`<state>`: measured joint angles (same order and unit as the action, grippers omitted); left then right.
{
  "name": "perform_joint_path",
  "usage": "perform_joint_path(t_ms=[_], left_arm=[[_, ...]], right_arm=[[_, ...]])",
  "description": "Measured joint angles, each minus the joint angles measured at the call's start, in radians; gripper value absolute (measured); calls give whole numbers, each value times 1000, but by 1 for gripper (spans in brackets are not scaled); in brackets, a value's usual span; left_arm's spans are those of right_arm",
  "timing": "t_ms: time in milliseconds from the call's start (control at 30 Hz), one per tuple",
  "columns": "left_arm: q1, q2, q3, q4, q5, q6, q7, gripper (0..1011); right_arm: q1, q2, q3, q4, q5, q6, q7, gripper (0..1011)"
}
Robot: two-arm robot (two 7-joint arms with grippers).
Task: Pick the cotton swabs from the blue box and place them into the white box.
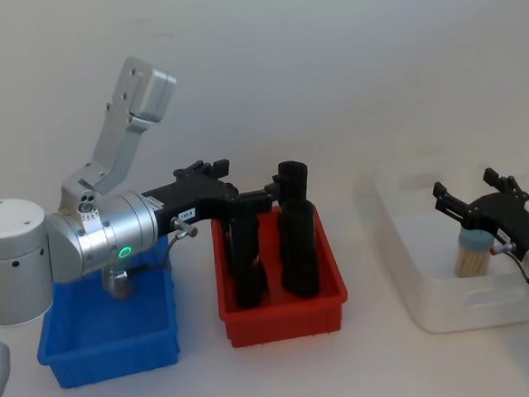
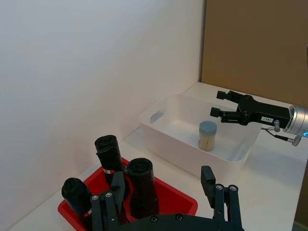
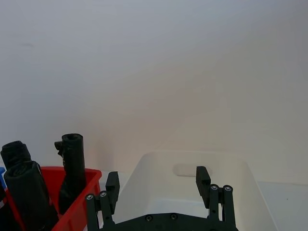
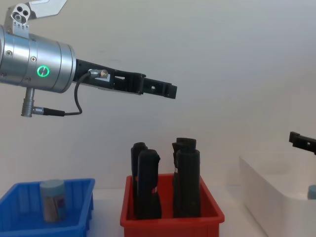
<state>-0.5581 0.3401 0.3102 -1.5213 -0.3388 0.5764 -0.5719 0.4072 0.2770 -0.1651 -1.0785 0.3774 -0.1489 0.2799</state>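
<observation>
Right tool (image 1: 466, 187) open, hovering just above swab jar (image 1: 474, 252) standing inside white box (image 1: 472, 308) at right. Left tool (image 4: 165, 90) open, raised above red bin (image 1: 282, 314) of black cylinders (image 1: 297, 242). Second swab jar (image 4: 53, 200) in blue box (image 1: 112, 350) at left.

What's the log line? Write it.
left pincer open over red bin; right pincer open over white box; swab jar inside; another in blue box

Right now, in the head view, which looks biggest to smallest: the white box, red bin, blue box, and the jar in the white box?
1. white box
2. red bin and blue box: about alike, and the blue one is partly hidden, so no ranking
3. cotton swab jar
</observation>
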Motion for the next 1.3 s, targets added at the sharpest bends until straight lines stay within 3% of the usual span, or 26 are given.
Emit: perform_joint_path(t_ms=[367, 900, 1300], left_arm=[[0, 0, 0, 0, 0, 0, 0, 1004], [0, 0, 0, 0, 0, 0, 0, 1004], [0, 0, 0, 0, 0, 0, 0, 1004]], right_arm=[[-44, 9, 4, -89, 16, -6, -11, 1002], [-161, 39, 17, -328, 47, -5, -65, 1002], [-194, 48, 20, -394, 55, -1, -82, 1002]])
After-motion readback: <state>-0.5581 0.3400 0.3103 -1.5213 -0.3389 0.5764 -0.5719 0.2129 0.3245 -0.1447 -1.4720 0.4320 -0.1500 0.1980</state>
